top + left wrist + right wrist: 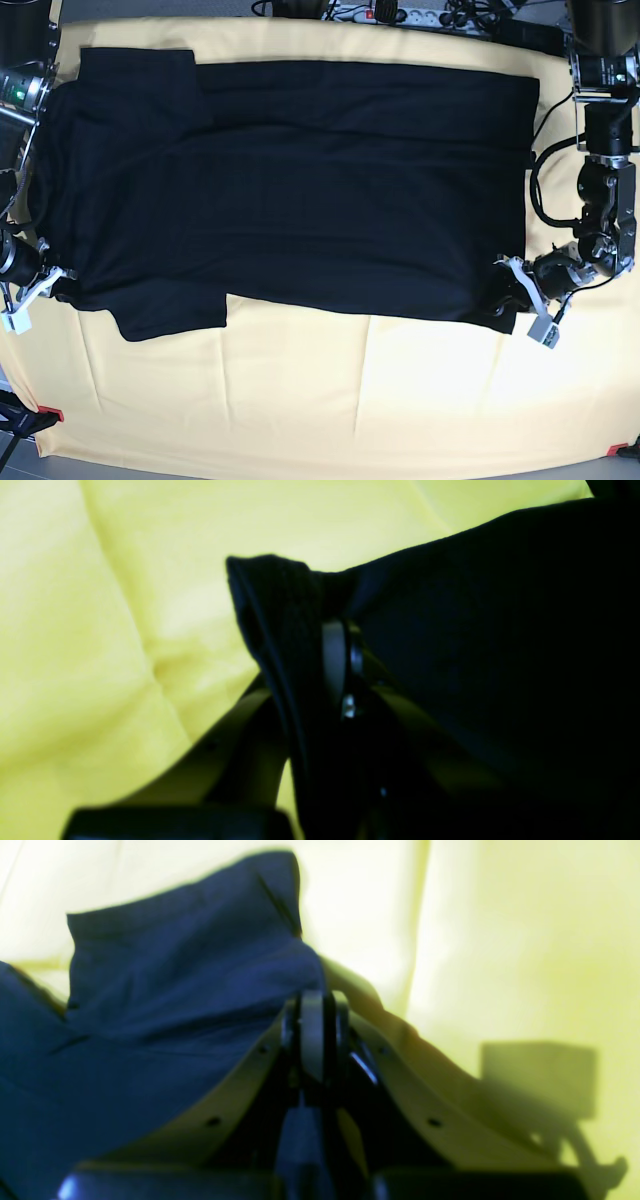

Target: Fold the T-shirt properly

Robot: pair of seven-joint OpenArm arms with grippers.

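We hold the T-shirt [300,190], spread lengthwise across the table [330,400], by its near edge: left end effector [512,290] and right end effector [48,283] each clamped on one end.

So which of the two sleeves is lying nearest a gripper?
The near sleeve, by the bottom edge: the right gripper grips the T-shirt beside it. The other lies along the far edge.

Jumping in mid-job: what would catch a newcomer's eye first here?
The large plain black cotton T-shirt spread flat across the yellow cloth fills the upper base view. At its near edge, the left gripper pinches one corner and the right gripper the other, fingers shut on bunched fabric.
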